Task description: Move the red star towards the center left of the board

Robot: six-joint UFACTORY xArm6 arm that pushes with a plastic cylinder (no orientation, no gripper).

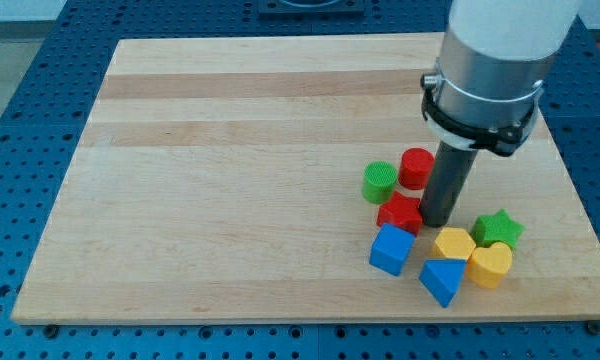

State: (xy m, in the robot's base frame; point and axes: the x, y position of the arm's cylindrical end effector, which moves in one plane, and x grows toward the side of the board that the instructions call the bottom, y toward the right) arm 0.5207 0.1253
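Observation:
The red star [399,213] lies on the wooden board [230,150] at the lower right, in a cluster of blocks. My tip [437,222] stands right beside the star, touching its right side. A red cylinder [416,167] sits just above the star and a green cylinder [379,182] is up and to its left. A blue cube [391,249] lies just below the star.
A yellow hexagon-like block [454,245], a blue triangle [442,281], a yellow heart [491,265] and a green star [498,229] crowd the lower right near the board's bottom edge. The arm's white body [495,60] hangs over the upper right.

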